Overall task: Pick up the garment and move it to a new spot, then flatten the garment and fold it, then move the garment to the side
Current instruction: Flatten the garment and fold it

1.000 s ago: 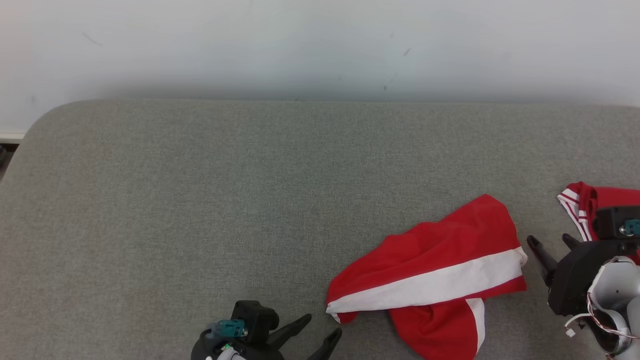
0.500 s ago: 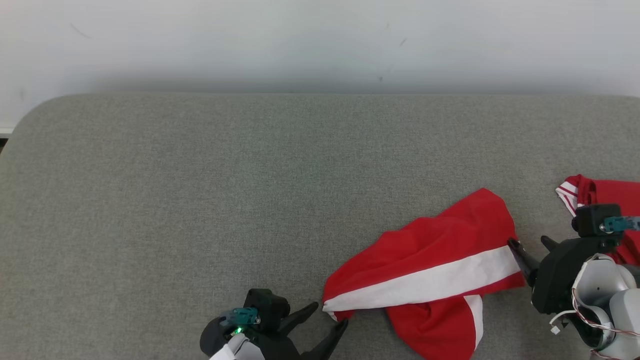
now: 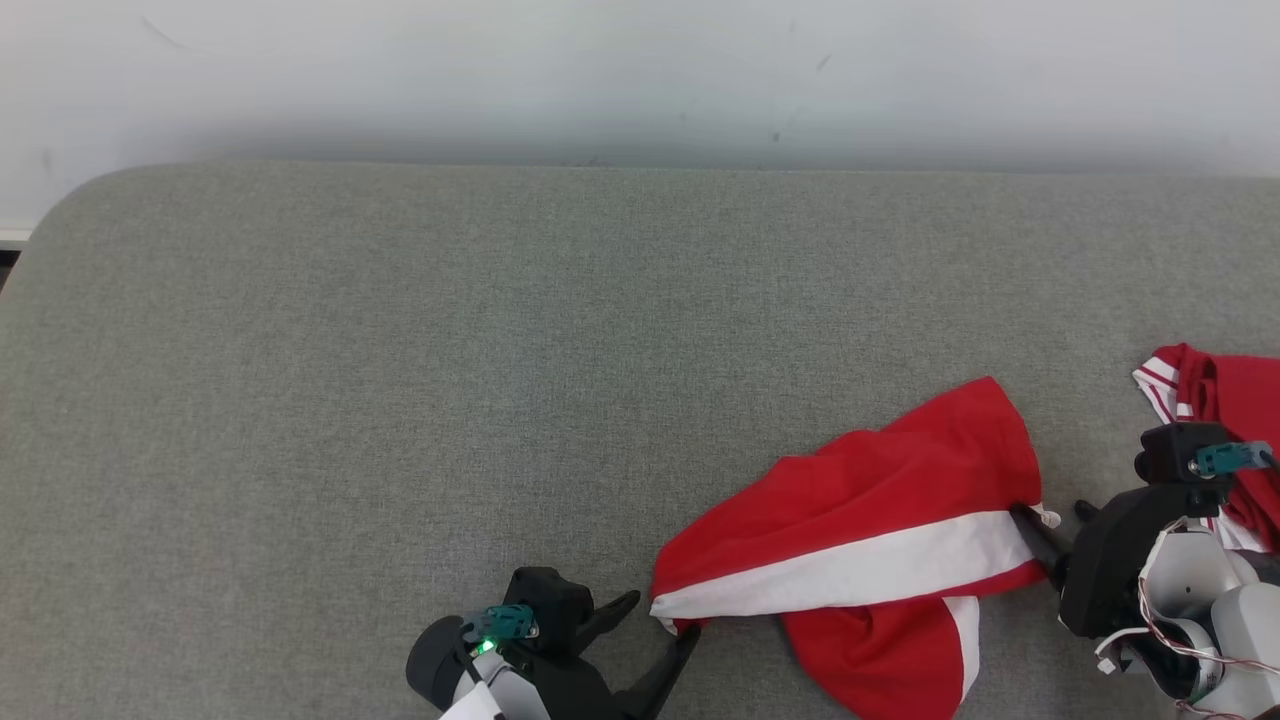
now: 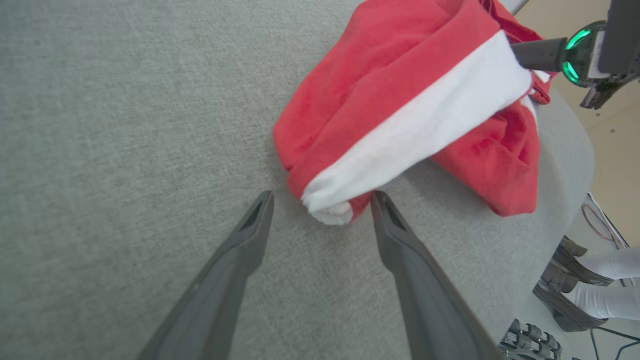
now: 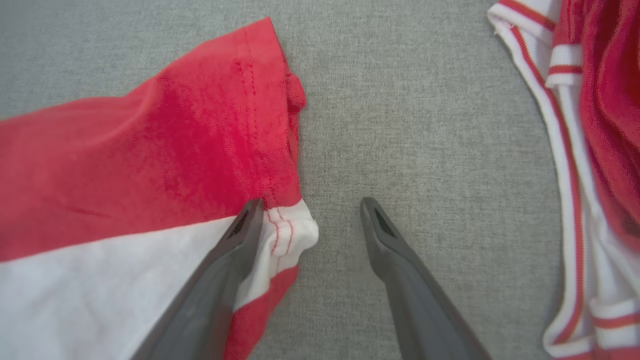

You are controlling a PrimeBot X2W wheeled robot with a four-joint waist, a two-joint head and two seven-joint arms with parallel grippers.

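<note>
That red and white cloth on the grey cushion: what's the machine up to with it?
A two-armed robot is setting up to grab the red and white garment, which lies crumpled on the grey padded surface. Its left gripper is open and straddles one end of the cloth. Its right gripper, also open, sits at the hem of the opposite end. Nothing is gripped or lifted yet. A second red striped garment lies at the far right.

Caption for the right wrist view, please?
Right gripper, jaws open, at the white-striped corner of the red garment on the grey cushion; a second striped garment lies apart.
</note>
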